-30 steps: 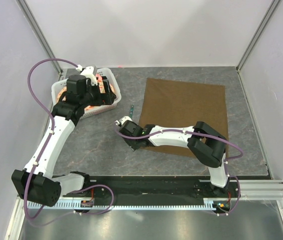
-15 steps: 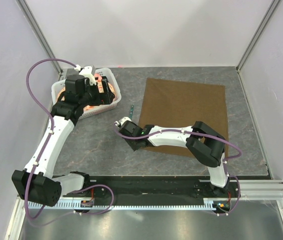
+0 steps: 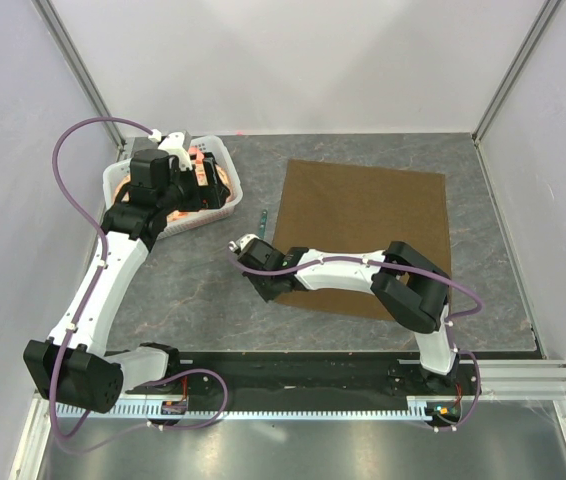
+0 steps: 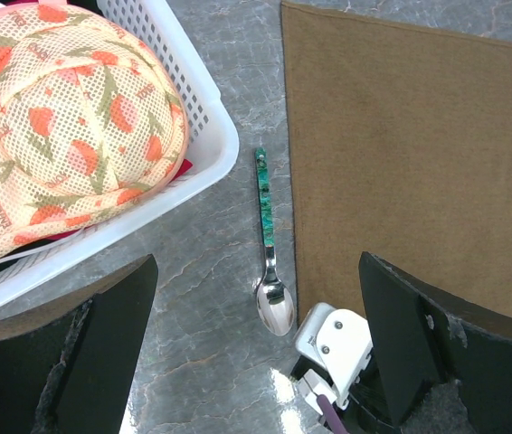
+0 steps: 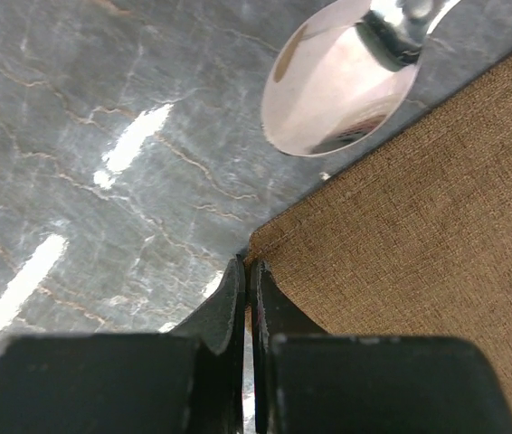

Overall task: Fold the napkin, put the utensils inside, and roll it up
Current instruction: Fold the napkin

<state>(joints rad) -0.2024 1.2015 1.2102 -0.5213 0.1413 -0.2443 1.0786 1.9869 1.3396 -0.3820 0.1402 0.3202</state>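
Now that the right claw [image 5: 248, 271] has closed on the near left corner of the napkin [image 3: 363, 235], the whole cloth has slid a little toward the left of the overhead frame compared with a second ago. Its upper left corner and its right edge both sit further left, and it lies flat and unfolded. In the right wrist view I see the two jaws pressed almost together with the cloth's corner caught at their tips, low against the table [image 3: 203, 290], so I read the pinch as holding. The spoon [image 4: 267, 237] has not moved. It lies just beside the napkin's left edge, handle toward the top of the frame and bowl toward the bottom, not touching the cloth but closer to it than before. My left claw [image 4: 256, 357] hangs spread wide and empty in the upper left of the overhead frame, above the right side of the white basket [image 4: 203, 108] with the strawberry-patterned fabric bag. I judge the fold is only starting: the corner is gripped and tugged, not yet carried over. If I drag further left, the cloth may ride onto the spoon.
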